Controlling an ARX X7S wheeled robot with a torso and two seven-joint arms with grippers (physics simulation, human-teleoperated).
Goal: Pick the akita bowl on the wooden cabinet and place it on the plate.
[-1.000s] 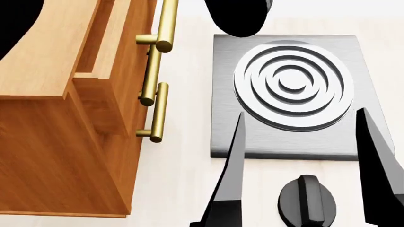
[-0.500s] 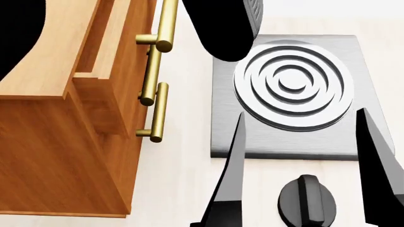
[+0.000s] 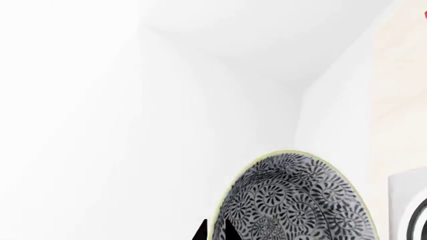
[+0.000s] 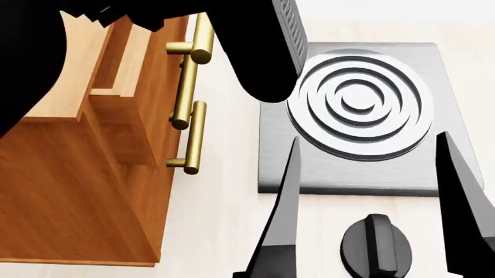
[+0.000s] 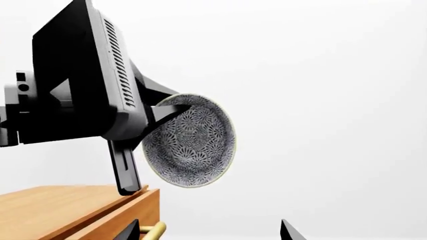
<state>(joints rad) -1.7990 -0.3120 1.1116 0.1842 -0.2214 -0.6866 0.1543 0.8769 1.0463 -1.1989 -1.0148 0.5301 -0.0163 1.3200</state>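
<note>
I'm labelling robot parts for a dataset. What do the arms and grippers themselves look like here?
Both are matte black with no visible cables or markings. The left gripper has a boxy body with ribbed vent slats on its side and thin flat fingers. The right gripper has long, narrow fingers that taper to points.

plain white walls, pale wooden counter

Cabinet: orange-brown wood, grain showing, satin. Handles: brass-gold metal, shining glossy. Stove: brushed grey metal, looking matt. Knob: black, dull. Bowl: smooth, glazed-looking, patterned grey-black. Left gripper: matt black.
</note>
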